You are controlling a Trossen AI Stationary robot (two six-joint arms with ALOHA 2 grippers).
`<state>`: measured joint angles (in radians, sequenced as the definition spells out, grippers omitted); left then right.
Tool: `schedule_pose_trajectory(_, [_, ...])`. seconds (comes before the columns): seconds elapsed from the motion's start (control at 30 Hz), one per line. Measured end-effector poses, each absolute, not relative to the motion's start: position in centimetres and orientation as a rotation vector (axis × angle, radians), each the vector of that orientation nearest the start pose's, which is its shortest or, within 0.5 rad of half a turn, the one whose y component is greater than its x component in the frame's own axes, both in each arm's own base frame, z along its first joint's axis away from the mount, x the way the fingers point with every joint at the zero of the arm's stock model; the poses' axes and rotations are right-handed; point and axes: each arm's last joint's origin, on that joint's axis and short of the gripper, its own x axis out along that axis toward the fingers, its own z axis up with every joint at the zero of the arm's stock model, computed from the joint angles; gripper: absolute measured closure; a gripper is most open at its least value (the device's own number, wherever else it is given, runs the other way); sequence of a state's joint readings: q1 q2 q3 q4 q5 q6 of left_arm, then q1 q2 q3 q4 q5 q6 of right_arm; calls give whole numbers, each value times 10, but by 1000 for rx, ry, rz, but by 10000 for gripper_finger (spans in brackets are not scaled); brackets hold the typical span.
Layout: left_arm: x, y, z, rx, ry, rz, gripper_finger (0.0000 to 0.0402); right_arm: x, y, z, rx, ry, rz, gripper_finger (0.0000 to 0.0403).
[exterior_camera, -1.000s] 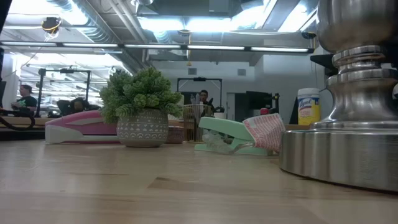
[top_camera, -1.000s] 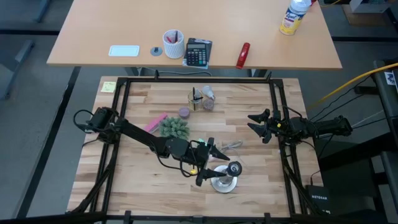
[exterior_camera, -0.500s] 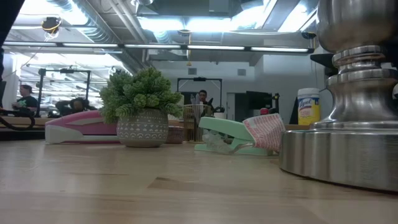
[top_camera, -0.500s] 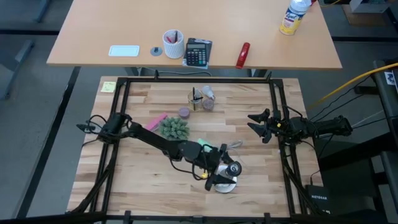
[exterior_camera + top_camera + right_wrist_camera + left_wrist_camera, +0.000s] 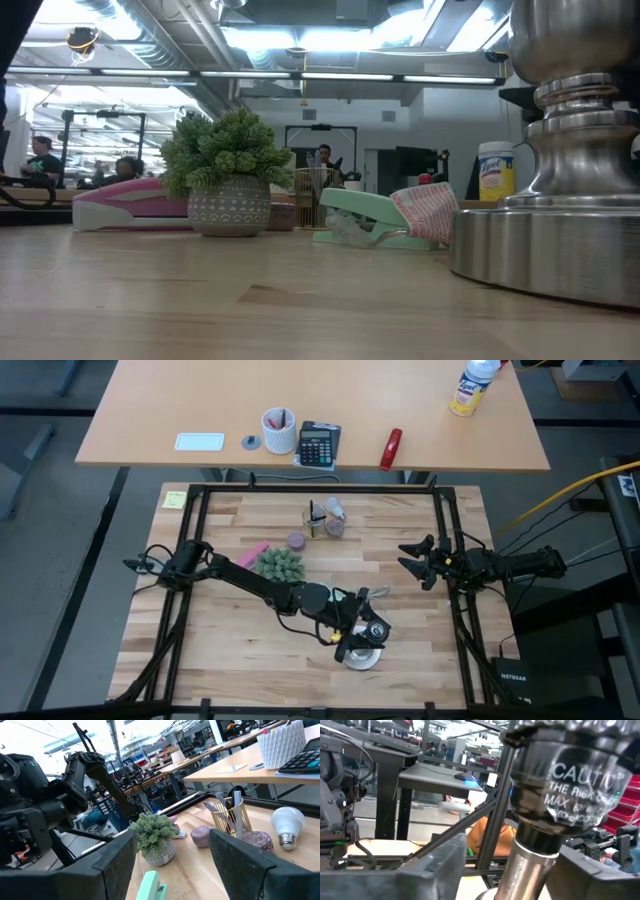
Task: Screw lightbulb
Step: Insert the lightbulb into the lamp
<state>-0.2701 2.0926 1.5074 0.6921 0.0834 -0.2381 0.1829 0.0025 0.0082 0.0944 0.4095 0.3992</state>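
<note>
Two arms are working over the wooden surface (image 5: pixel 230 645). Compared with a second ago, the left gripper (image 5: pixel 362 637) is reaching farther right and is now sitting at the silver stand (image 5: pixel 362 653), near the front edge, its jaws straddling the stand's black socket (image 5: pixel 560 785); they are narrowing, but whether they are actually pressing on it is hard to tell. The right gripper (image 5: pixel 412 560) is hanging unchanged at the right side, jaws apart and empty. The lightbulb (image 5: pixel 288 823) is lying far off on the surface, beside the wire pen holder (image 5: pixel 232 818) and well apart from the stand. From the low camera, the stand (image 5: pixel 560 160) is cut off at the right edge, and neither gripper is showing there.
</note>
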Motion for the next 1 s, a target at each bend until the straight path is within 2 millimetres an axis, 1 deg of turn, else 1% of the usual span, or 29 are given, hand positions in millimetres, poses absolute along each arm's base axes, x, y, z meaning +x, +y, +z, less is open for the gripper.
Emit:
schedule_pose_trajectory(0.2, [467,-129,258,-233,-71,-361,282,95,6,174,423,-126,-207,150])
schedule_pose_trajectory(0.3, [468,-124,261,-234,-74,-344,326,95,6,173,429,-125,-204,150])
schedule_pose_trajectory(0.37, [469,-120,262,-226,-82,-328,344,95,6,173,441,-125,-198,150])
schedule_pose_trajectory(0.53, [468,-114,265,-222,-47,-320,345,95,6,173,443,-124,-196,150])
schedule_pose_trajectory(0.63, [464,-108,272,-215,21,-303,344,95,6,173,444,-123,-196,150])
schedule_pose_trajectory(0.73, [455,-104,281,-192,110,-271,339,95,6,173,443,-122,-196,150])
schedule_pose_trajectory(0.87, [438,-99,297,-146,214,-208,346,95,6,173,443,-119,-197,150])
schedule_pose_trajectory(1.0, [423,-99,308,-113,291,-168,346,95,6,173,442,-118,-197,150])
